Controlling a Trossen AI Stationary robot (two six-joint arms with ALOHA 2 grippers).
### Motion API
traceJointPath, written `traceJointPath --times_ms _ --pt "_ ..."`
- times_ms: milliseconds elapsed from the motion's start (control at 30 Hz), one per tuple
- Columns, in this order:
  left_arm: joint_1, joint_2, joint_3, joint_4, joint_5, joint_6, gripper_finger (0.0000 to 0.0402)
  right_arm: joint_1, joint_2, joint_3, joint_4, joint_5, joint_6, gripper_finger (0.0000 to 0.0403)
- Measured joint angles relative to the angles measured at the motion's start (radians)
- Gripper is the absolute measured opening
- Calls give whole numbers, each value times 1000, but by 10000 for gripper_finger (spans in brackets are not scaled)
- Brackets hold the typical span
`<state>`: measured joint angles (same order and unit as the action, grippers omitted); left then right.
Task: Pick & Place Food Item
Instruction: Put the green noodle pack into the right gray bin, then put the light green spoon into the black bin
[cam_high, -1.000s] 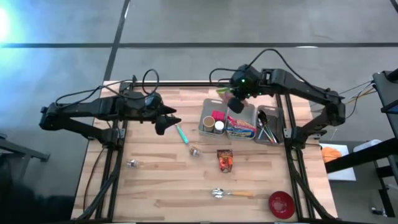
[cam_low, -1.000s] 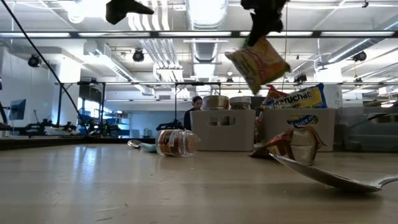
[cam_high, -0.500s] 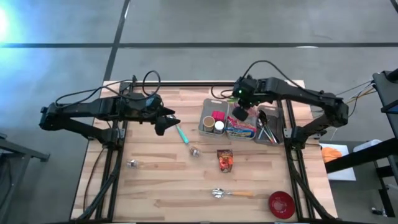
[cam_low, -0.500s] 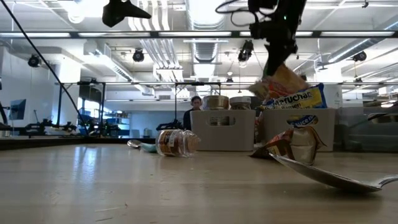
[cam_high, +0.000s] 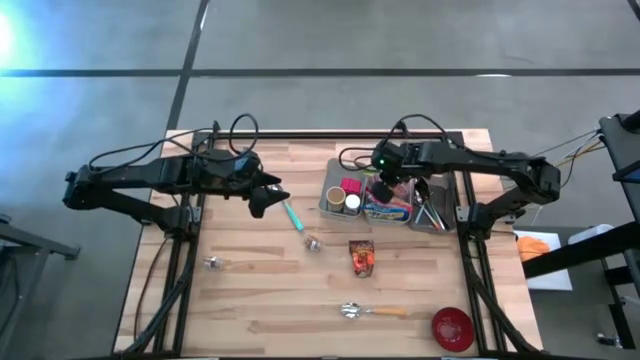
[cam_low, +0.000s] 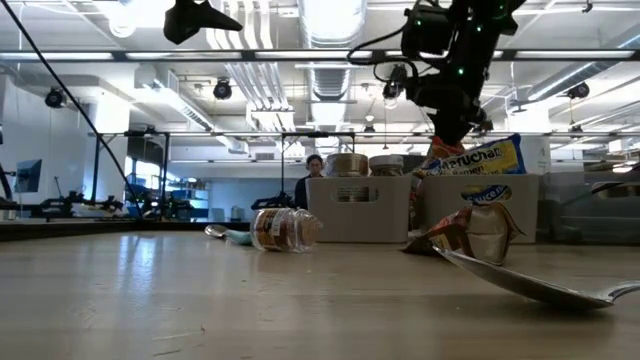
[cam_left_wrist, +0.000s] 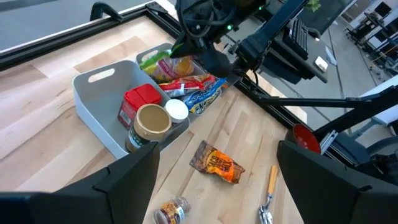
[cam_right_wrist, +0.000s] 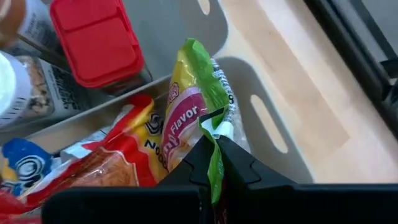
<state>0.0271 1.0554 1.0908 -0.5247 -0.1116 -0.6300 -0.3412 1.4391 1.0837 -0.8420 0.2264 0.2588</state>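
The green-and-yellow noodle packet (cam_right_wrist: 193, 118) hangs at centre frame of the right wrist view, its top edge pinched in the right tool (cam_right_wrist: 214, 152), whose fingers are pressed together on the crimped seam. It is low over the middle compartment of the grey bin (cam_high: 338, 165), which sits right of centre in the high view, just above other packets (cam_left_wrist: 186, 87) lying there. The packet looks light and soft, a crinkly film likely to flex and slip, so the sealed edge seems the sound place to hold; squeezing the body could crush the noodles. A red tub (cam_right_wrist: 93, 40) and a jar (cam_left_wrist: 151, 121) fill the neighbouring compartment. The left tool (cam_high: 262, 197) waits left of centre over the table (cam_high: 250, 300), fingers spread, holding nothing. An orange snack bag (cam_high: 362, 257) lies below the bin.
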Motion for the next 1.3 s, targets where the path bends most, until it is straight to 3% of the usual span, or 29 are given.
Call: traceJointPath --times_ms 233,533,967,1300 --pt "0 0 0 0 0 0 331 0 0 -75 128 -93 12 8" --pt "0 0 0 0 0 -8 331 0 -1 -80 135 -135 48 16" --pt "1 0 -1 -104 0 -31 331 1 -73 -75 64 -185 49 191" --pt "1 1 -1 -170 0 -86 331 1 -288 -70 9 -175 94 215"
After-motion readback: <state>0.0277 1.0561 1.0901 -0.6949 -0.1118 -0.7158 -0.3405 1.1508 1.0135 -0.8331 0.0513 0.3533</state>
